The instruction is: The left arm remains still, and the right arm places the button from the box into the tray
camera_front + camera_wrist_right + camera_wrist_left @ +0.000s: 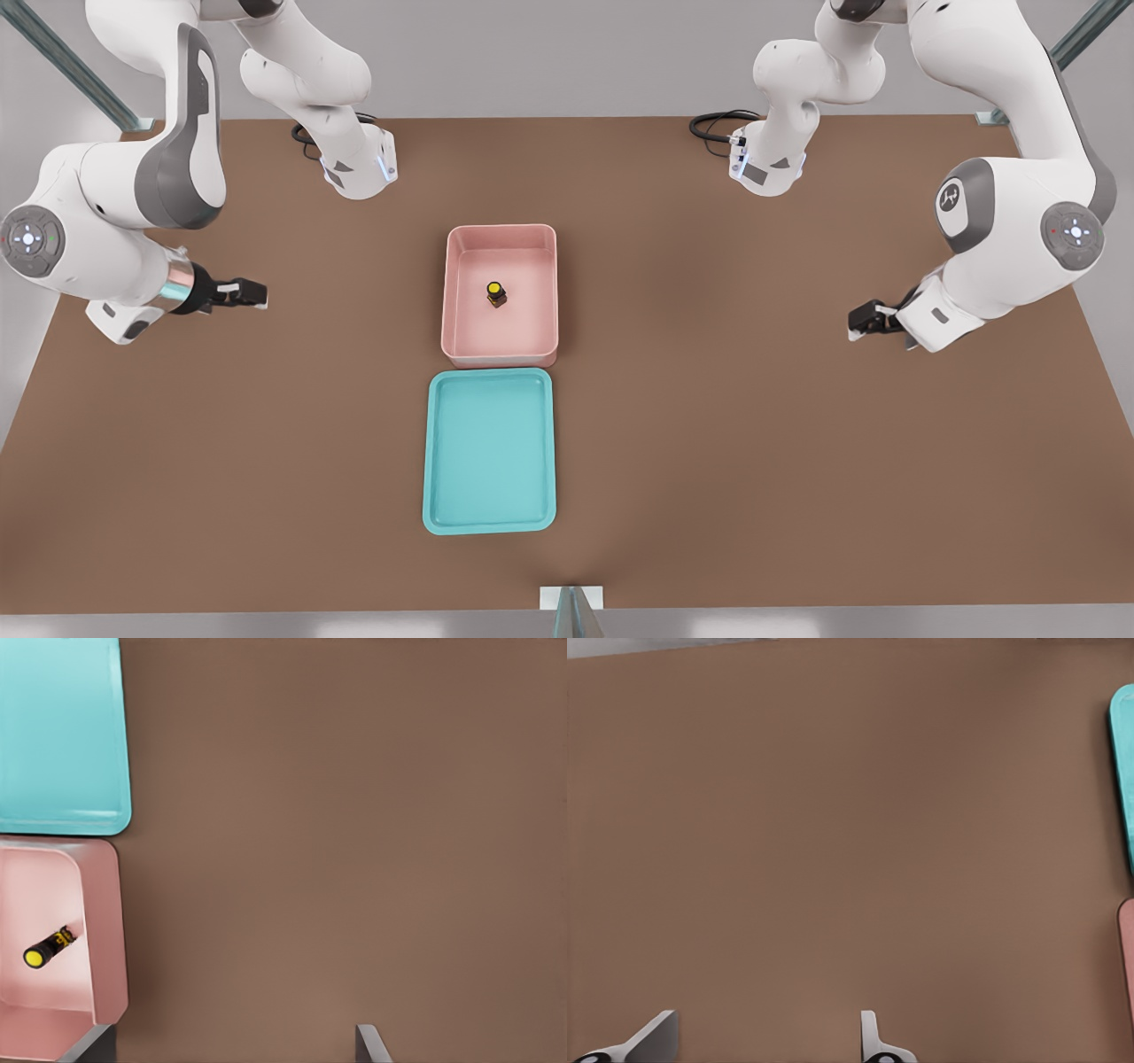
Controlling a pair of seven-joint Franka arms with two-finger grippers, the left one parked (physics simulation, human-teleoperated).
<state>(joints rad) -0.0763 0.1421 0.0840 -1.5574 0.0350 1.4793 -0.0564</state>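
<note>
The button (pixel 496 293), a small black body with a yellow cap, stands on the floor of the pink box (pixel 501 233) at the table's middle. The teal tray (pixel 490 452) lies just in front of the box, nearly touching it, with nothing in it. My gripper (pixel 248 293), on the arm with the silver-teal wrist band, hovers over bare table at the front view's left, well apart from the box. In the right wrist view the button (pixel 46 950) lies inside the box (pixel 104 930), beside the tray (pixel 58 726); my gripper (pixel 235 1050) is open and holds nothing.
The parked arm (pixel 974 266) hangs at the front view's right. Both arm bases (pixel 359 164) and black cables (pixel 718 124) sit along the back edge. A small bracket (pixel 571 598) stands at the brown table's front edge.
</note>
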